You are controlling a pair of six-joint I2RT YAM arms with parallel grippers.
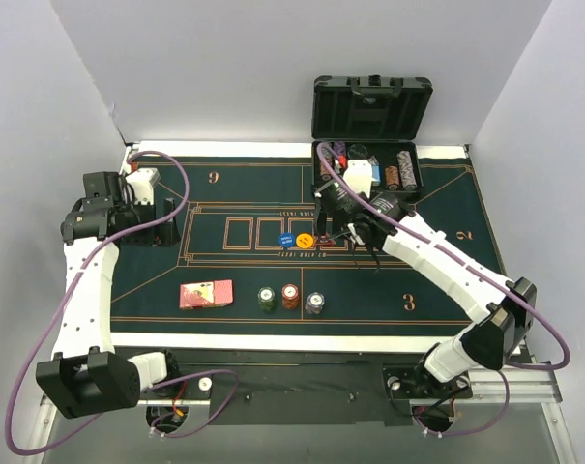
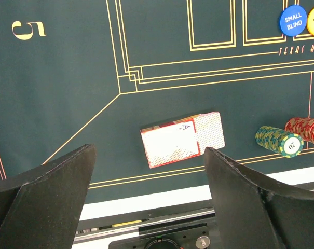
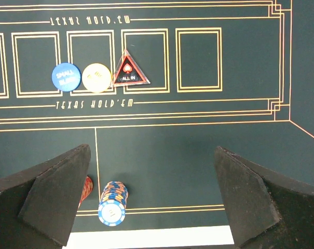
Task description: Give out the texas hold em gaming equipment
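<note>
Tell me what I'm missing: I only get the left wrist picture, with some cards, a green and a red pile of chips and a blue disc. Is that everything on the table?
Observer: No. A third chip stack, blue and white, stands in the same row, just past the red stack.
Operator: Anything else near that blue disc?
Observer: Yes, beyond the yellow disc next to it lies a triangular All In marker.
Operator: Is there a box for all this?
Observer: A black case stands open at the far right corner of the mat, with more chips inside.
</note>
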